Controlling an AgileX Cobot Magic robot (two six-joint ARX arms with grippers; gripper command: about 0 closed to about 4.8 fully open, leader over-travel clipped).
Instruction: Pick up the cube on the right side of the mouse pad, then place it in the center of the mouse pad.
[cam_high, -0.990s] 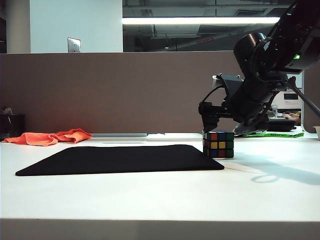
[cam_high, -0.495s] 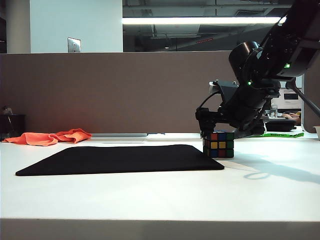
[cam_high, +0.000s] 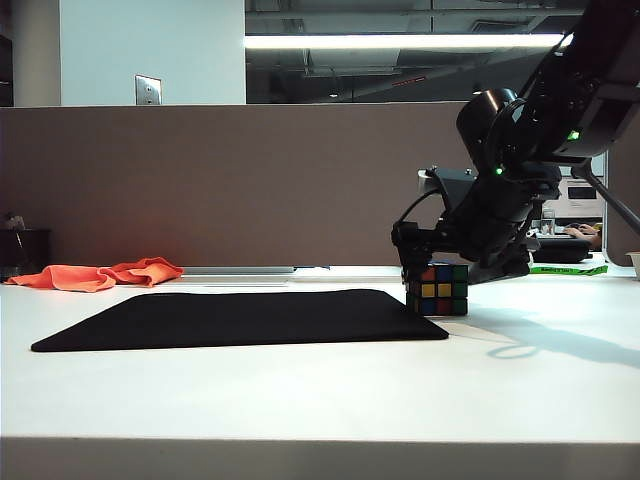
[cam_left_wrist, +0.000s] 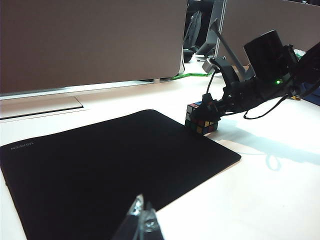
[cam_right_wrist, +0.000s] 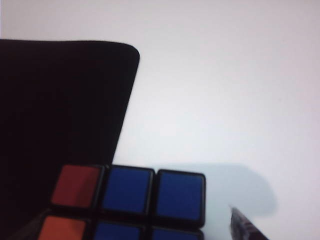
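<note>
The cube, black with red, blue, yellow and green stickers, stands on the white table against the right edge of the mouse pad. My right gripper hangs low over the cube's top, open, its fingers coming down on either side. In the right wrist view the cube fills the near edge, with one fingertip a small gap away from it and the mouse pad beside it. The left wrist view shows my left gripper shut and empty above the near edge of the mouse pad, far from the cube.
An orange cloth lies at the back left of the table. A brown partition wall runs behind the table. A green object sits at the back right, behind the right arm.
My right gripper has come down and slightly left, closer over the cube. The cube, the mouse pad and the left arm have not moved.
</note>
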